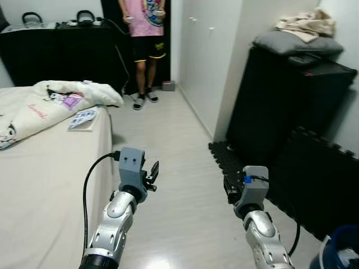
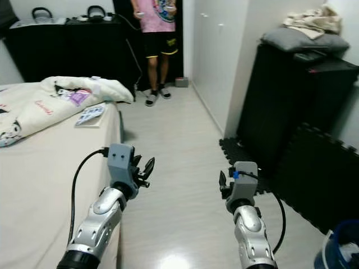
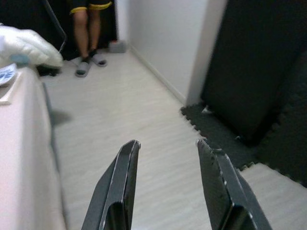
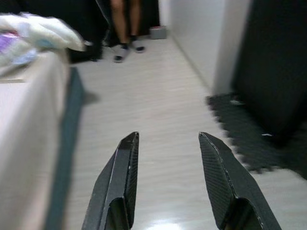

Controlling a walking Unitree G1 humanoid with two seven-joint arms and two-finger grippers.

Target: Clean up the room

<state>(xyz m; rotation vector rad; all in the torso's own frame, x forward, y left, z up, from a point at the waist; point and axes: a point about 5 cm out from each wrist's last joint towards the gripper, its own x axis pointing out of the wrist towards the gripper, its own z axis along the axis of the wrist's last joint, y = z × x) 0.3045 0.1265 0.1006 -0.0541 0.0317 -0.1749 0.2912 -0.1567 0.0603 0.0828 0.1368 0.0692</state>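
both arms were up over the pale floor [image 1: 168, 145], left gripper [image 3: 168, 184] and right gripper [image 4: 168, 184] each spread apart, holding nothing. on the bed [image 1: 45, 179] lay a crumpled blanket [image 1: 50, 103], a book [image 1: 84, 119] just beside it. a person [image 1: 145, 39] stood at the far end.

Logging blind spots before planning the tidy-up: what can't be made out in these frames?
- Person: head and shoulders cut off by the top edge of both eye views.
- Blue container: cut by the frame corner, contents unreadable.
- Book on the bed: cover print too small to read.
- Quilt: hides the bed surface under it.
- Left end effector and right end effector: open, empty; the wrist views are blurred further off.
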